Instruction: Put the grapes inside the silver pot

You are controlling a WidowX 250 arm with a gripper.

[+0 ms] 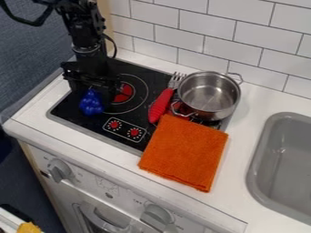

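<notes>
White rectangular tiles (209, 22) back the white table (42, 109) with its black toy stove (130, 120). At upper left, the black gripper (93, 93) hangs with its fingers spread apart; the blue plastic grapes (91, 103) lie between and just below them, contact unclear. Rightward come a red-handled fork (160, 104), the shiny silver pot (205, 94) and, below it, a folded orange cloth (184, 152); a grey sink (282, 159) sits at the right edge.
</notes>
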